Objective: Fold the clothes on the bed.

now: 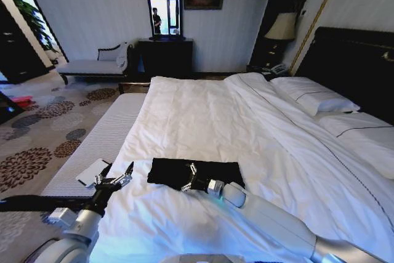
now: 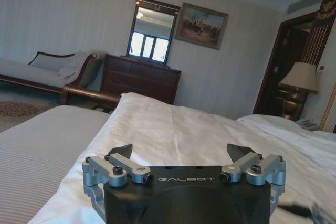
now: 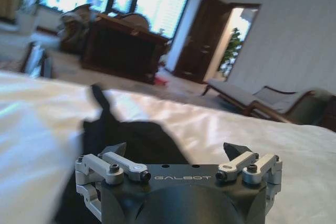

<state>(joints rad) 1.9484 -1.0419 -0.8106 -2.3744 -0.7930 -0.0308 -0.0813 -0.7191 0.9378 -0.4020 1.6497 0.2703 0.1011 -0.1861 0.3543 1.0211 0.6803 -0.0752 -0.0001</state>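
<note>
The clothes, one black T-shirt [image 1: 209,169], lie in a flat, wide rectangle on the near part of the bed [image 1: 203,109] with its white duvet. My right gripper [image 1: 188,177] is open and low over the shirt's near left part, fingers spread above the black fabric. In the right wrist view the shirt [image 3: 134,137] spreads dark just beyond the open right gripper [image 3: 176,150]. My left gripper [image 1: 118,171] is open with nothing in it at the bed's left edge, left of the shirt. The left wrist view has the left gripper [image 2: 179,153] above bare white duvet [image 2: 173,129].
A white-and-dark flat card [image 1: 93,172] lies on the grey striped bed edge [image 1: 101,140] beside the left gripper. Pillows [image 1: 314,97] and the dark headboard [image 1: 357,66] are at the right. A chaise bench [image 1: 95,66] and dark dresser [image 1: 165,56] stand by the far wall.
</note>
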